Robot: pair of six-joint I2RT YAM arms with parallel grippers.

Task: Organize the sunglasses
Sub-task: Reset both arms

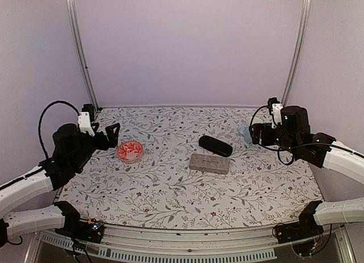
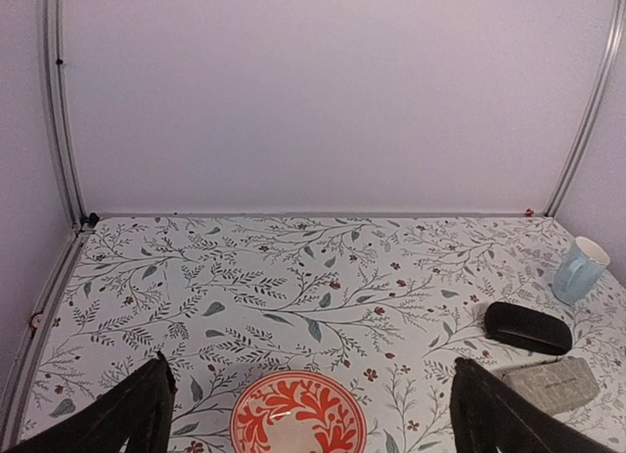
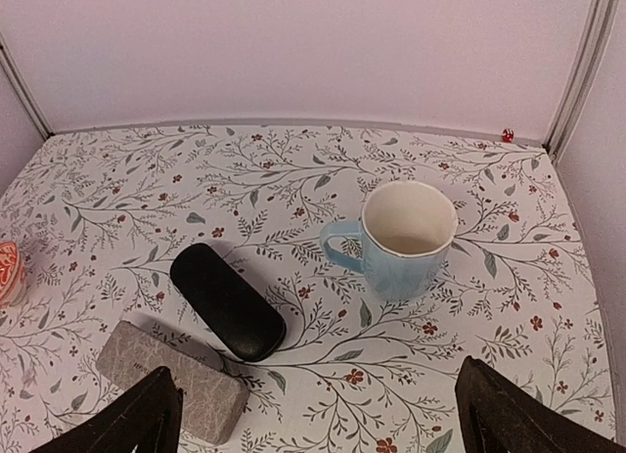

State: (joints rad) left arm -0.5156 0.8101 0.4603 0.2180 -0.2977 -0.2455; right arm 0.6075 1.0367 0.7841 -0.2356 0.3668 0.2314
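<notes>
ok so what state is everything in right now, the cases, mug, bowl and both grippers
black case: shut, lying flat
grey case: shut, lying flat beside the black one
mug: upright, empty
bowl: upright, looks empty
left gripper: open, holding nothing, above the table near the bowl
right gripper: open, holding nothing, above the table near the cases

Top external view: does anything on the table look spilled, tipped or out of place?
Nothing spilled or tipped: the mug stands upright, the black case and grey case lie shut. One oddity: no sunglasses show in any view.
</notes>
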